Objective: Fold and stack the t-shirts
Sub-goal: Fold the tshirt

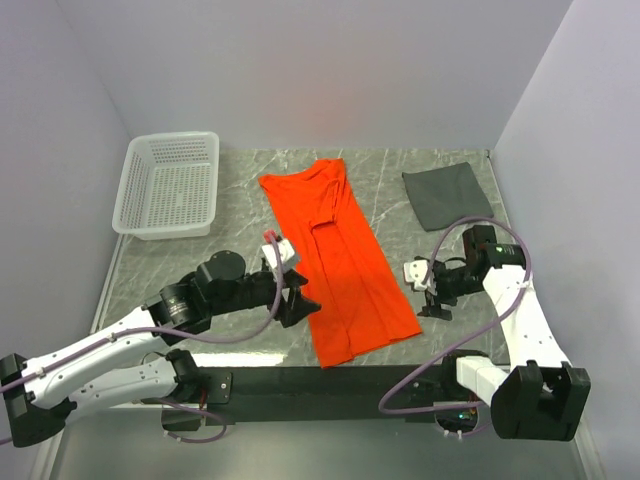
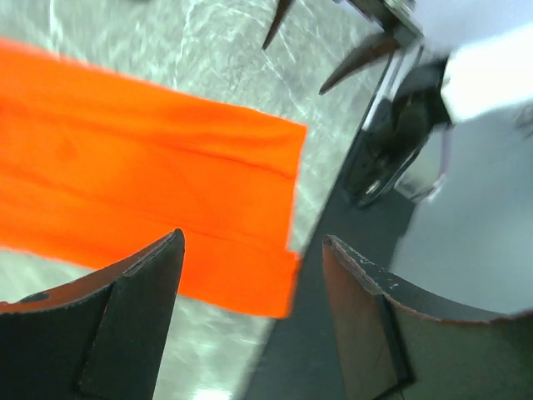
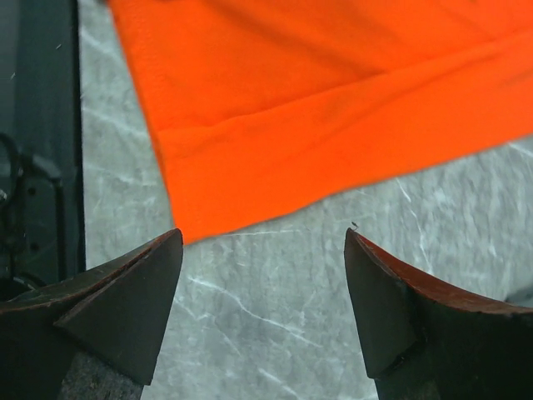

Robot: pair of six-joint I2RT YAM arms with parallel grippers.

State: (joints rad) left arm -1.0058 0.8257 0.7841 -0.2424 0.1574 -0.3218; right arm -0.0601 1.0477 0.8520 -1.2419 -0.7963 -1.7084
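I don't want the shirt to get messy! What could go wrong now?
The orange shirt has its hem right by the dark strip at the near edge; a tug could drag it off. Both pairs of jaws stand open beside it, holding nothing, so a grab might catch only the top layer and spoil the fold.

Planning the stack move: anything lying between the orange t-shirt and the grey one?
Nothing. In the top view only bare table separates the orange t-shirt from the grey t-shirt.
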